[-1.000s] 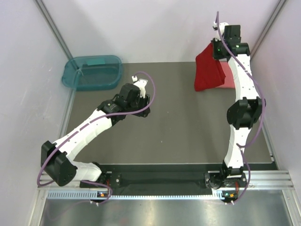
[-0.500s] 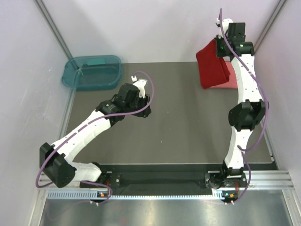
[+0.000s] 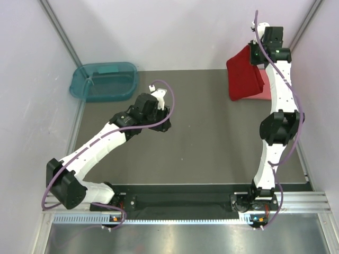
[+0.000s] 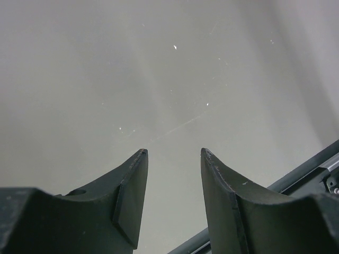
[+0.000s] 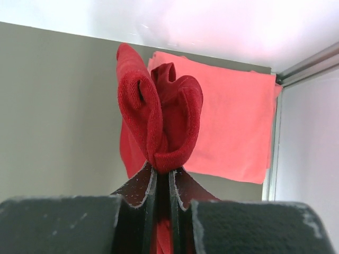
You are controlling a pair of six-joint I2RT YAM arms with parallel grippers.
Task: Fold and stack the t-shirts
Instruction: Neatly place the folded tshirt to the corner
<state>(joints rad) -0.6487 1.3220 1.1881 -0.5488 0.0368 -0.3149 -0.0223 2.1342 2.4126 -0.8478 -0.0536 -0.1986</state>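
In the right hand (image 5: 163, 172), jaws pressed together on a bunched fold: the deep red t-shirt (image 5: 159, 121), held up off the table (image 3: 212, 137) and hanging loose below the grip (cannot tell whether its lowest hem brushes anything). Just beyond and beneath the hand, flat on the table: the coral-pink t-shirt (image 5: 233, 127), folded into a neat rectangle.

Looks like the stacking step, red one poised by the pink one. Probably calls next for lowering the cloth over the pink rectangle, laying it edge to edge, then letting go; may need tidying, given the bunching.

Tight on the outer side of the hand: side wall (image 5: 307, 159) and frame rail (image 5: 304, 69) just beside the pink shirt's edge, back wall (image 5: 212, 26) close beyond. Plenty of bare table on the inner side. Across that room, well apart: the left hand (image 4: 172, 159), jaws spread partway, pinching nothing, well above the table.
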